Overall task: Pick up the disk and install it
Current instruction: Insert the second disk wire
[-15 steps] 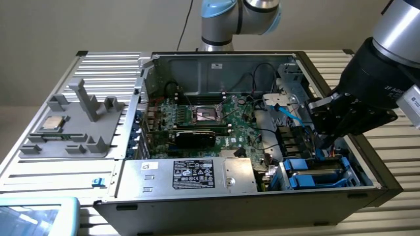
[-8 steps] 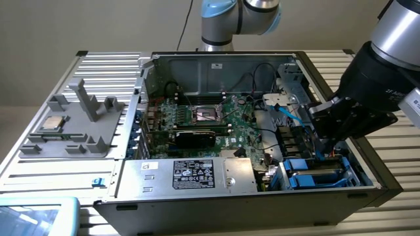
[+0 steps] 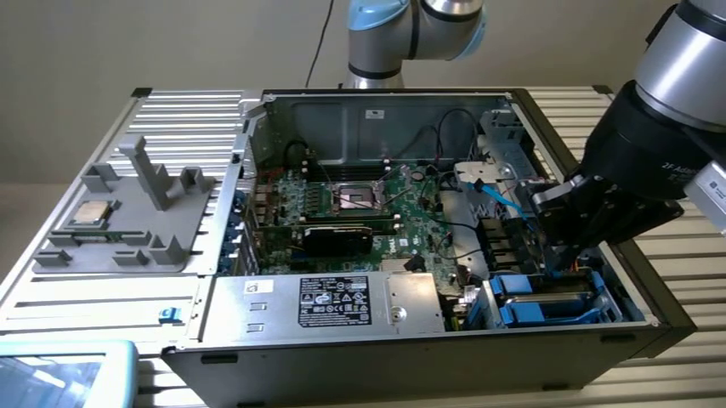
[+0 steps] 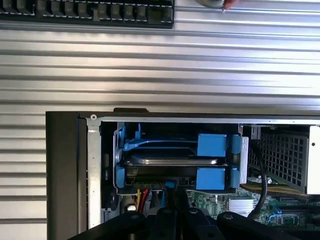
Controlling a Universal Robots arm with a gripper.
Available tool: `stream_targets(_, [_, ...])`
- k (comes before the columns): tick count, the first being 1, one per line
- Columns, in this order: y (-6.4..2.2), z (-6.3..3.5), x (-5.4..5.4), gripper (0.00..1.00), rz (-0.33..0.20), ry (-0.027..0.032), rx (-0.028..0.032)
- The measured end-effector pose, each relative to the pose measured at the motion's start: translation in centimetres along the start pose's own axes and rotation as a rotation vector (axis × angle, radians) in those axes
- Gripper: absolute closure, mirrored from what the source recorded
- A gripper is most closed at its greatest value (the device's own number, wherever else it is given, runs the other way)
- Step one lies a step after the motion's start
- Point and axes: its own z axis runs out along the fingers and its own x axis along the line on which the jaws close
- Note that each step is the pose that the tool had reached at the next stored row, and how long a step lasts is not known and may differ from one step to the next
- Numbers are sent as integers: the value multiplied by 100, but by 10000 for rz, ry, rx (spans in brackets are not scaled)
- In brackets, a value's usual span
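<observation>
Gripper (image 3: 558,255) lowered into the drive corner of the open computer case (image 3: 375,357), fingers pressed together, with the disk (image 4: 172,161) sitting in its bay.

In the exterior view the black gripper hangs from the arm (image 3: 669,127) at the exterior view's right and reaches down just above the blue drive cage (image 3: 545,306) in the near right corner of the case; its fingers are closed together and I cannot see anything held between them. In the wrist view the disk stands on edge inside the cage, silver-grey, framed by its blue carrier bracket (image 4: 212,145), close beyond the dark finger tips. Further out are the green motherboard (image 3: 363,208), the silver power supply box (image 3: 329,302) with a black label, and a grey tray (image 3: 125,217) holding a small CPU chip (image 3: 91,214) on the ribbed table (image 3: 102,297).
</observation>
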Motion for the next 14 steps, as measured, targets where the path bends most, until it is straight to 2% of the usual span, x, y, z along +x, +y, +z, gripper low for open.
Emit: stream_targets(14, [35,112,6,89,-1,4,18])
